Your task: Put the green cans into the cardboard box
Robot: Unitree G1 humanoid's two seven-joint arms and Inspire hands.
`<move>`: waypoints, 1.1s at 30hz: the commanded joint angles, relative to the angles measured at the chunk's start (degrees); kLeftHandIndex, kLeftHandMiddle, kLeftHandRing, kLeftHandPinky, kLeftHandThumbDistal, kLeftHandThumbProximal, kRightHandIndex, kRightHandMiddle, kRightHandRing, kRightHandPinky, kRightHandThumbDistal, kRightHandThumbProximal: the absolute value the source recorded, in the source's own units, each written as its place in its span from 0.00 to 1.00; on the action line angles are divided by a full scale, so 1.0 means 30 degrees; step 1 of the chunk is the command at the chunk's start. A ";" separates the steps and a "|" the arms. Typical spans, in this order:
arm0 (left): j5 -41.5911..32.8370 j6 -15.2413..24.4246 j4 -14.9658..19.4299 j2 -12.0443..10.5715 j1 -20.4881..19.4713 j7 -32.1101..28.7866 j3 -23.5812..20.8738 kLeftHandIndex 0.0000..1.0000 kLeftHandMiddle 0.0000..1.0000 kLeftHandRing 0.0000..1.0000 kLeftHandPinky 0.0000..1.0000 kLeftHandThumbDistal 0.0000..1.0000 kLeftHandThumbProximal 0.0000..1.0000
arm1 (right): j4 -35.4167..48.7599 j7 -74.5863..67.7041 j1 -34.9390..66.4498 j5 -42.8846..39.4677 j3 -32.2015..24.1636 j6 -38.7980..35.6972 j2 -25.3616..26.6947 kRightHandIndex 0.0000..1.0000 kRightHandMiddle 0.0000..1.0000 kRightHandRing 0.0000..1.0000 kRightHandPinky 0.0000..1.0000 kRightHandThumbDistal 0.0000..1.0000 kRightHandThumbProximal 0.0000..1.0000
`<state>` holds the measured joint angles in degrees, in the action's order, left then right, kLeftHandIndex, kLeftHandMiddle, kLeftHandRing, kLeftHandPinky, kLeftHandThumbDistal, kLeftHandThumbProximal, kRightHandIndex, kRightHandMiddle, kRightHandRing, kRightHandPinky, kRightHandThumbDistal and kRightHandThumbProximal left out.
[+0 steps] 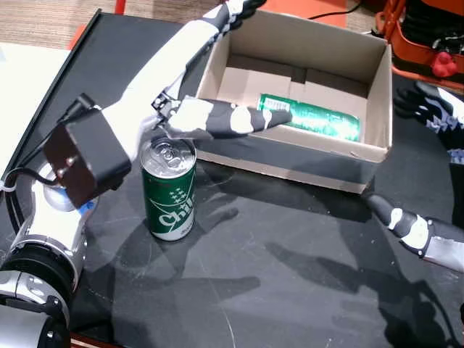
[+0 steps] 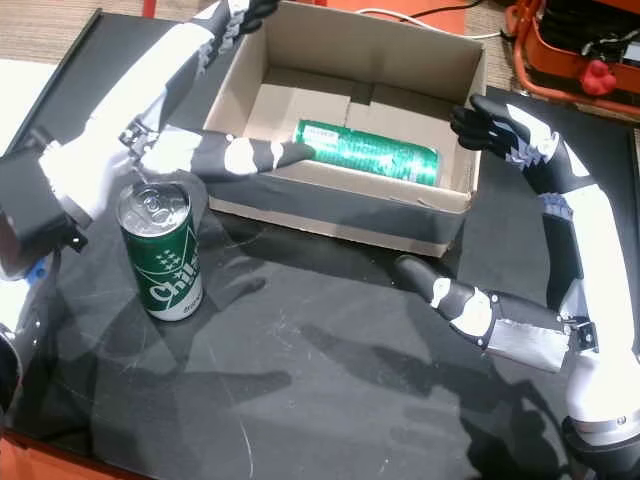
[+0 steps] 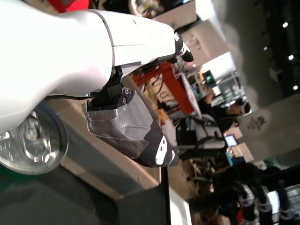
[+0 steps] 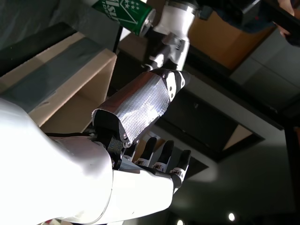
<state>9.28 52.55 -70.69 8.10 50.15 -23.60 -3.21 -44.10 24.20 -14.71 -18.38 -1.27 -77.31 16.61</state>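
One green can (image 1: 169,190) (image 2: 162,255) stands upright on the black table, just in front of the cardboard box's (image 1: 290,161) (image 2: 330,215) left corner. A second green can (image 1: 312,118) (image 2: 370,152) lies on its side inside the box. My left hand (image 1: 181,54) (image 2: 165,75) is open above the box's left wall, its thumb (image 1: 232,119) reaching over the front wall toward the lying can. My right hand (image 2: 575,225) is open to the right of the box, holding nothing. The left wrist view shows the standing can's top (image 3: 28,140) just beneath my thumb (image 3: 136,131).
Orange equipment (image 1: 428,36) (image 2: 580,50) stands behind the box at the far right. A white surface (image 1: 22,80) borders the black table on the left. The right wrist view shows the box wall (image 4: 61,70). People stand in the background of the left wrist view.
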 commanded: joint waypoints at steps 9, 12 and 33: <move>-0.0428 -0.0064 -0.0078 0.0594 -0.0460 -0.0755 0.0544 1.00 1.00 1.00 1.00 0.87 0.10 | 0.0053 0.1103 0.0403 -0.0925 -0.0501 0.0388 0.0158 0.72 0.73 0.78 0.83 0.96 0.38; -0.0369 0.0038 -0.0065 0.1118 -0.0515 -0.0658 0.0634 1.00 1.00 1.00 1.00 0.88 0.08 | -0.0071 0.1434 0.0302 -0.0956 -0.0650 0.0636 0.0072 0.73 0.73 0.78 0.84 0.98 0.38; -0.0320 0.0189 0.0023 0.2424 -0.0451 0.0264 0.1207 0.96 1.00 1.00 0.96 0.88 0.03 | -0.1695 0.3424 -0.0772 -0.1361 -0.1621 0.0876 -0.0497 0.72 0.73 0.77 0.82 0.97 0.37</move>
<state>8.77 52.84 -70.68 15.40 49.27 -23.10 0.44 -48.48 34.10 -16.44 -22.11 -5.45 -74.31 15.29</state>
